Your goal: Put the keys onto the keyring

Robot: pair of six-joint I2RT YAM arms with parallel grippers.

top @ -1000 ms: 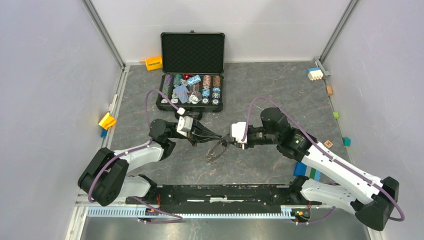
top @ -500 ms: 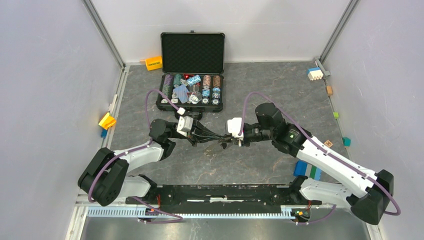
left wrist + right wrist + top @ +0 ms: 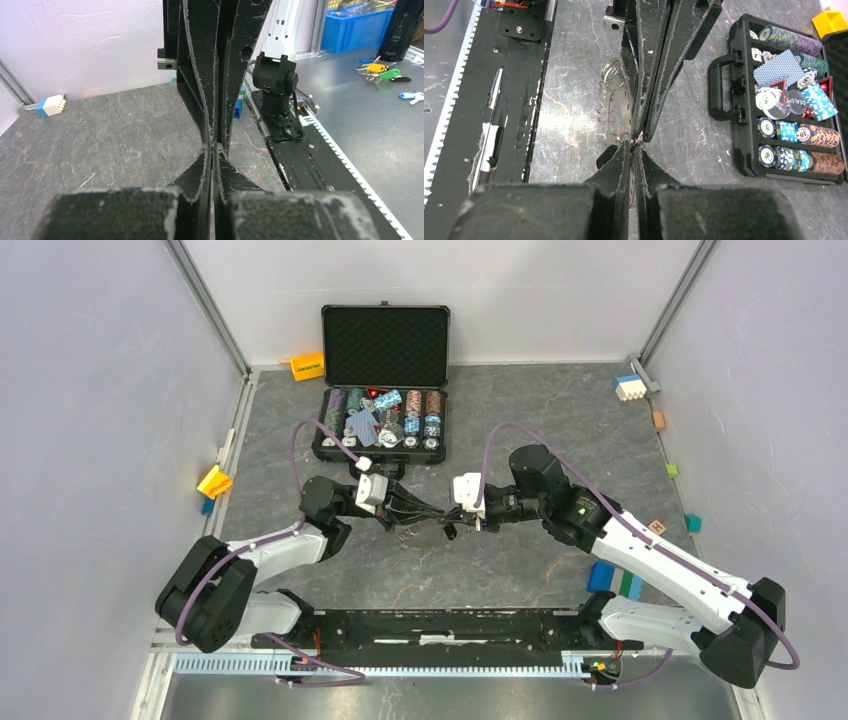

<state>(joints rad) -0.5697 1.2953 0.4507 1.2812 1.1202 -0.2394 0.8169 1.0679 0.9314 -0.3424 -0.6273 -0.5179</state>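
Observation:
My two grippers meet tip to tip above the middle of the table. In the right wrist view, my right gripper (image 3: 635, 142) is shut on the keyring (image 3: 630, 172), a flat grey toothed strip seen edge-on between its pads. The strip runs on beside the left fingers (image 3: 649, 60), which come in from the top, shut at their tip. In the left wrist view my left gripper (image 3: 214, 145) is shut with only a thin sliver between the pads. From above, the ring shows faintly below the left gripper's fingers. Thin wire loops (image 3: 613, 75) hang beside the left fingers. I cannot make out the keys.
An open black case (image 3: 383, 445) of poker chips stands behind the grippers, its handle (image 3: 719, 85) facing them. Small blocks lie at the edges: yellow (image 3: 214, 481), orange (image 3: 307, 366), blue-white (image 3: 628, 387), blue-green (image 3: 610, 580). A black rail (image 3: 430, 625) lines the near edge.
My right gripper has moved left to meet the left gripper's tip. The ring that hung below the tips a second ago still hangs there.

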